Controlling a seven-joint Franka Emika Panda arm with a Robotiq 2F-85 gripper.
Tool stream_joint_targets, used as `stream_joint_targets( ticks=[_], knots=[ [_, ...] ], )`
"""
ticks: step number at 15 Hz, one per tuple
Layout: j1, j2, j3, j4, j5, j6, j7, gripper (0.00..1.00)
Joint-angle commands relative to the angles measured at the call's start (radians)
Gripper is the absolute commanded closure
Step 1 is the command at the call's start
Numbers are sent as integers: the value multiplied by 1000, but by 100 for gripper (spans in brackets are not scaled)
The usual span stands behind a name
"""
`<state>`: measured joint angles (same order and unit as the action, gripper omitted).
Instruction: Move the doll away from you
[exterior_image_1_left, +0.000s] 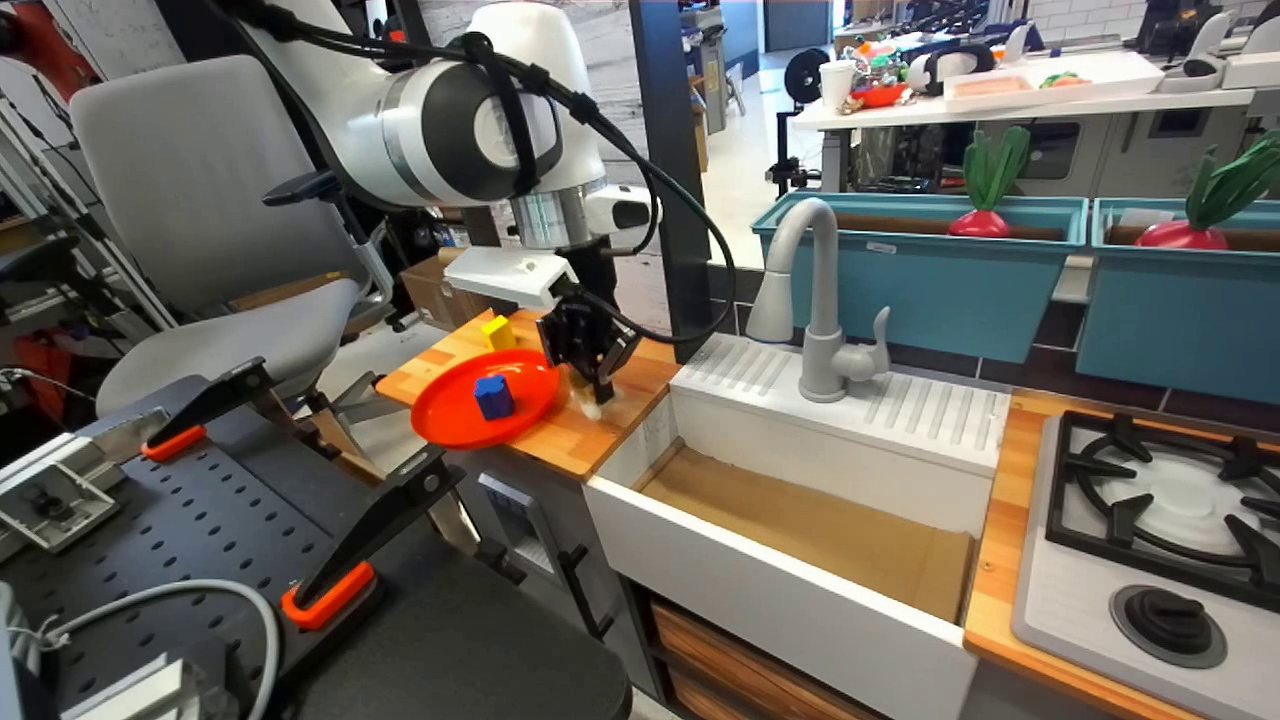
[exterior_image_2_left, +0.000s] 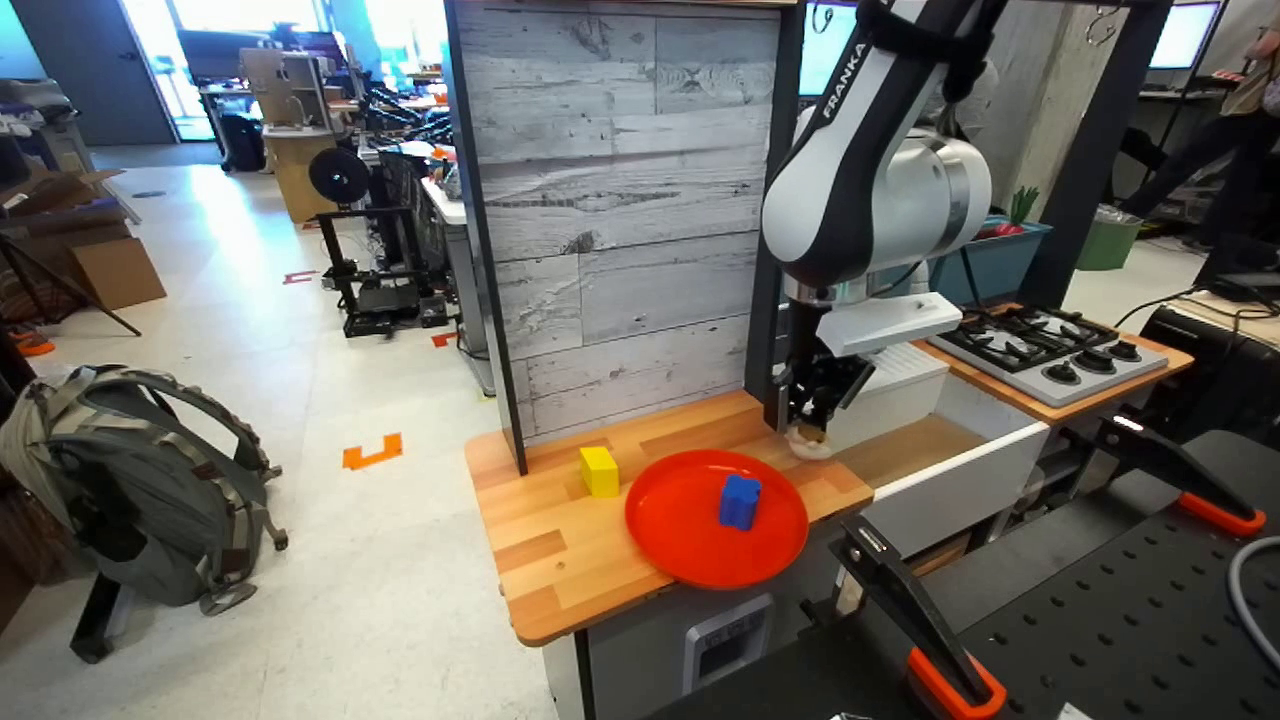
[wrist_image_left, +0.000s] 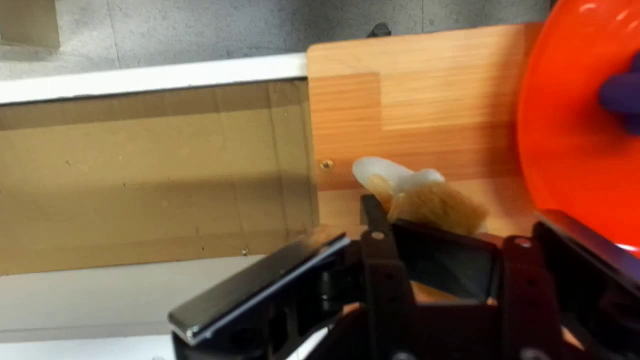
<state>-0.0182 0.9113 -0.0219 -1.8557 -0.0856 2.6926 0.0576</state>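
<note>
The doll is a small plush with brown fur and whitish ends. It shows in both exterior views (exterior_image_1_left: 590, 404) (exterior_image_2_left: 808, 446) and in the wrist view (wrist_image_left: 440, 204). It is at the wooden counter (exterior_image_2_left: 560, 580) between the red plate and the sink. I cannot tell whether it touches the wood. My gripper (exterior_image_2_left: 800, 424) points down over it and seems shut on its upper part, with the whitish end sticking out past the fingertips in the wrist view (wrist_image_left: 400, 218). The fingers hide the rest of the doll.
A red plate (exterior_image_2_left: 670, 545) with a blue block (exterior_image_2_left: 739, 502) lies beside the doll. A yellow block (exterior_image_2_left: 599, 472) stands near the wood-look wall panel (exterior_image_2_left: 640, 310). The sink (exterior_image_1_left: 770, 620), faucet (exterior_image_1_left: 822, 290) and stove (exterior_image_1_left: 1080, 580) lie on the doll's other side.
</note>
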Motion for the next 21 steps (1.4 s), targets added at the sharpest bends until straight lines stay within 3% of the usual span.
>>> stream_joint_targets(
  ticks=[1, 8, 21],
  knots=[
    [1, -61, 39, -36, 31, 72, -29, 100],
    [-4, -61, 104, 59, 92, 84, -29, 100],
    [62, 138, 64, 243, 84, 83, 2, 100]
  ],
)
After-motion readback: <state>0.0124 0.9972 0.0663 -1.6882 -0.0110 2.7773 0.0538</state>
